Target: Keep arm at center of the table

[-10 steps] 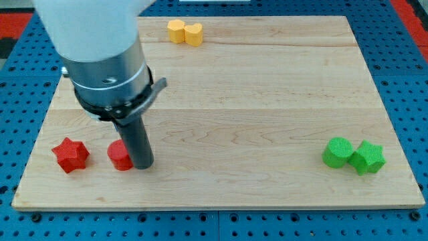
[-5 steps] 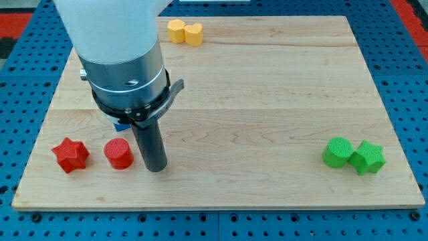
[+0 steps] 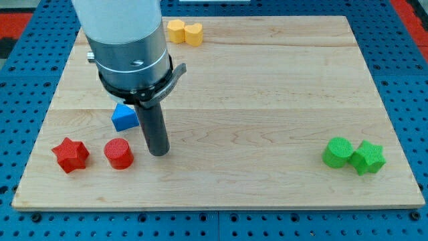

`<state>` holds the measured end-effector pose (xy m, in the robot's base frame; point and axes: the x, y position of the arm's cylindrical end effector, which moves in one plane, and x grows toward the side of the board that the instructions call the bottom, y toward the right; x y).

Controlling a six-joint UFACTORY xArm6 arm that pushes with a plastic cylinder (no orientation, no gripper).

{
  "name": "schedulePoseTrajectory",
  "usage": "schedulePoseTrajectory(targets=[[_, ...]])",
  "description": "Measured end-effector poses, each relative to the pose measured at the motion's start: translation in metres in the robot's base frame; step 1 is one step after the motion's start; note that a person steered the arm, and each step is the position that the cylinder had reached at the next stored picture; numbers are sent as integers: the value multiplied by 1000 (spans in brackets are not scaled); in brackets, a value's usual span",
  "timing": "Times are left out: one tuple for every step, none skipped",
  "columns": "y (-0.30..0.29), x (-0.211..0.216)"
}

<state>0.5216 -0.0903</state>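
Observation:
My tip [image 3: 159,151] rests on the wooden board [image 3: 267,80] in its lower left part, left of the board's middle. A red cylinder [image 3: 119,153] stands just left of the tip, apart from it. A red star [image 3: 70,154] lies further left. A blue block [image 3: 124,117] sits up and left of the tip, close to the rod and partly under the arm's body. Two yellow blocks [image 3: 184,31] touch each other at the view's top. A green cylinder [image 3: 338,152] and a green star [image 3: 368,157] touch at the lower right.
The arm's large grey and white body [image 3: 127,47] covers the board's upper left part. A blue pegboard surface [image 3: 408,60] surrounds the board on all sides.
My tip has moved right and slightly up, away from the red cylinder it was touching. The blue block, hidden under the arm before, now shows.

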Motion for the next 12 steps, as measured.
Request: schedulePoseTrajectory(targets=[[0,-7],[0,-22],[0,-34],[14,-28],[14,-30],[14,-29],[17,-26],[30,-26],[50,-26],[62,-26],[62,-27],[66,-59]])
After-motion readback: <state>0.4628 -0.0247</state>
